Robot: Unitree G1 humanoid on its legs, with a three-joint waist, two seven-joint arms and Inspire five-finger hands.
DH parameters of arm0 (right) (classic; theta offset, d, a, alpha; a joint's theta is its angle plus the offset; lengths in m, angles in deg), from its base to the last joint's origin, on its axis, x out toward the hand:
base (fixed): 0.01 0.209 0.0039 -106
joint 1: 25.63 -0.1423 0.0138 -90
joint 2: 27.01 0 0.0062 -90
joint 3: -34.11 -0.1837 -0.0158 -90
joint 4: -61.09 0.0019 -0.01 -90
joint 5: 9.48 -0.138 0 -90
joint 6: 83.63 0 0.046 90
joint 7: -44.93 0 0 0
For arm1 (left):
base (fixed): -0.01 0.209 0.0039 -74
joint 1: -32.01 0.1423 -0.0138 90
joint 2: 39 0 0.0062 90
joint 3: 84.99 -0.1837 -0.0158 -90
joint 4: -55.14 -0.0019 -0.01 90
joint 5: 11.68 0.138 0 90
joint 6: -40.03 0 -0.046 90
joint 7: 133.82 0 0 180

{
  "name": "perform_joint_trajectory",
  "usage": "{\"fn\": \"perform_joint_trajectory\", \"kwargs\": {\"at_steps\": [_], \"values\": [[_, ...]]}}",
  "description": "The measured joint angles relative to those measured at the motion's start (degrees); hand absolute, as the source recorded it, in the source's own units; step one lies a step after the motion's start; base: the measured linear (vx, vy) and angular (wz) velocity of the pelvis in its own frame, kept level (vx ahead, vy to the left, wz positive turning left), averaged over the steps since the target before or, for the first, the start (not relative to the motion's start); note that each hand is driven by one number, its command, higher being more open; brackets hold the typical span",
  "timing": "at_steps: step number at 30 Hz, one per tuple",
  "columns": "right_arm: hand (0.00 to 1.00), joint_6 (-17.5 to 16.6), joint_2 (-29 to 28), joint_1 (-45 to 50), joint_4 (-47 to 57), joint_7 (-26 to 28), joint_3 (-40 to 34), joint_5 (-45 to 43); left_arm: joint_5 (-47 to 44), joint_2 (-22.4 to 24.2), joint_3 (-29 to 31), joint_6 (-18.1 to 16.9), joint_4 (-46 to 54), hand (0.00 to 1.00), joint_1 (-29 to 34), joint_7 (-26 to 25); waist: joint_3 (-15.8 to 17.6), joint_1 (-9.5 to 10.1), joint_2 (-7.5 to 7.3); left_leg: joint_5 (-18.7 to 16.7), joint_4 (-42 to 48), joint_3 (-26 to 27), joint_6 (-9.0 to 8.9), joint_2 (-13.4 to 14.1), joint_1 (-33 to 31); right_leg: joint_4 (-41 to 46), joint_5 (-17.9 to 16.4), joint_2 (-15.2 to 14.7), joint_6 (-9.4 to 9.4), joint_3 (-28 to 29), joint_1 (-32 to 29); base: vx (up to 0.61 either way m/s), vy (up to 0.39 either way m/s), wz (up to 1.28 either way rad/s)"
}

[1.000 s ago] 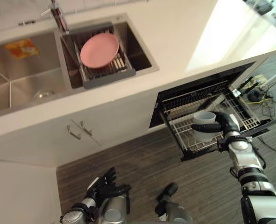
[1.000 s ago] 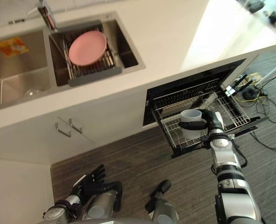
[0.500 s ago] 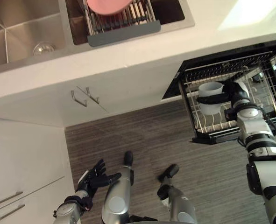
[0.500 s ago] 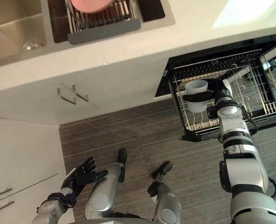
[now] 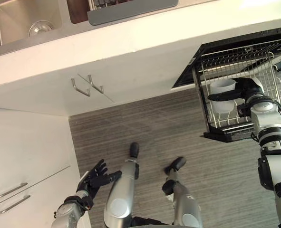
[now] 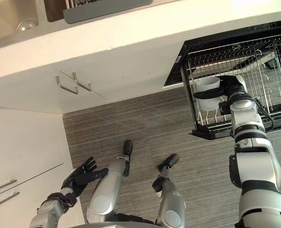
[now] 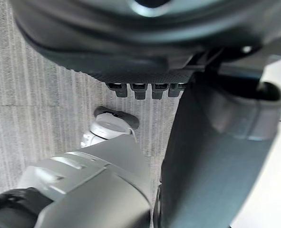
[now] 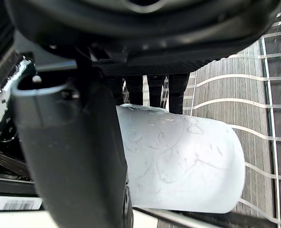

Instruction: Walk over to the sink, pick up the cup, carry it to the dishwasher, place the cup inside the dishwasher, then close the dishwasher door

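Note:
A white cup (image 5: 222, 94) stands upright in the pulled-out wire rack (image 5: 235, 64) of the open dishwasher, at the right. My right hand (image 5: 242, 89) is shut on the cup, fingers and thumb wrapped round its wall; the cup's pale side (image 8: 180, 161) lies between thumb and fingers in the right wrist view. My left hand (image 5: 96, 176) hangs low at the left over the floor, fingers spread and holding nothing.
The white counter (image 5: 130, 33) runs across the top with the steel sink (image 5: 21, 21) and a grey drying rack's edge (image 5: 130, 5). White cabinet doors with metal handles (image 5: 88, 86) sit below it. Grey striped floor (image 5: 178, 137) lies in front of the dishwasher.
The camera has tilted down, so the sink and counter slid up partly out of the picture. My right hand keeps its hold on the cup at the rack. The left hand stays low.

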Motion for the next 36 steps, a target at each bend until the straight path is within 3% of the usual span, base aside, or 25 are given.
{"fn": "perform_joint_trajectory", "kwargs": {"at_steps": [4,16,20,23,26,28,31,34,36], "values": [[1.00,0.0,0.9,0.0,-0.1,2.1,0.0,-0.1,0.0,0.0,-0.1,0.1,1.4,1.00,0.0,0.0,0.2,0.11,0.36,0.0,0.0,0.0,0.22,-0.4,0.0,0.0,0.0,-0.4,-0.02,-0.1,0.1,-0.01,0.079,0.02],[1.00,-1.3,0.9,0.1,0.3,1.7,-1.3,-0.5,0.3,0.9,-1.1,1.2,1.4,1.00,0.1,-1.4,0.4,0.19,1.08,0.0,0.8,0.3,0.27,-0.3,0.6,0.0,-1.4,-0.4,-1.60,-0.6,1.3,-0.04,0.048,0.00],[1.00,-2.7,1.4,5.0,6.3,1.6,-3.5,-2.0,1.4,1.1,-1.0,1.2,1.4,1.00,0.2,-2.5,0.3,-0.08,0.91,0.0,0.1,0.7,0.25,-0.3,2.8,0.0,-1.7,-0.4,-1.85,-0.4,3.0,-0.01,0.052,-0.02],[1.00,-4.3,0.7,13.5,16.4,1.0,-7.0,-5.6,3.6,1.1,-0.8,0.2,1.3,1.00,1.6,-3.8,-1.1,-1.06,-0.68,0.0,-1.0,1.3,0.19,-0.4,4.5,-0.1,-2.1,-0.4,-1.70,0.0,3.9,0.03,0.052,-0.06],[1.00,-5.8,-5.3,23.8,27.3,-1.2,-15.7,-10.2,6.6,2.1,0.8,-0.5,0.8,1.00,4.2,-6.1,-3.8,-3.32,-3.40,-0.4,-1.9,1.7,-0.26,-0.3,6.3,-0.1,-2.8,-0.4,-1.03,0.3,5.1,0.07,0.039,-0.06],[1.00,-7.1,-13.7,33.7,37.7,-4.6,-24.1,-16.9,6.9,4.6,3.6,-1.3,-1.3,1.00,6.2,-8.7,-7.7,-4.55,-4.86,-1.3,-2.7,2.6,-0.50,-0.3,8.5,-0.1,-3.2,-0.2,-1.09,1.0,6.2,0.12,0.054,-0.20],[1.00,-10.2,-27.0,46.4,52.1,-6.9,-30.2,-18.6,6.8,10.1,9.9,-2.6,-3.2,1.00,9.7,-11.6,-11.9,-6.45,-4.84,-2.8,-4.1,3.2,-0.55,0.2,12.6,0.3,-3.6,-0.2,-1.16,1.3,8.9,0.14,0.055,-0.21],[1.00,-14.2,-41.0,60.6,63.0,-7.7,-30.4,-20.4,8.0,13.6,13.0,-4.9,-3.2,1.00,14.4,-14.2,-14.2,-7.91,-4.77,-4.3,-6.0,3.1,-0.84,-0.1,19.3,1.3,-7.1,-0.6,-0.68,-0.2,15.1,0.14,0.024,0.03],[1.00,-14.3,-44.5,64.8,63.9,-7.5,-28.8,-21.6,6.8,15.5,14.8,-4.9,-3.3,1.00,15.9,-15.9,-16.1,-7.91,-4.29,-5.1,-6.0,2.6,-1.31,-0.4,21.1,1.1,-8.4,-0.7,0.92,-1.1,17.7,0.08,-0.025,0.21]]}}
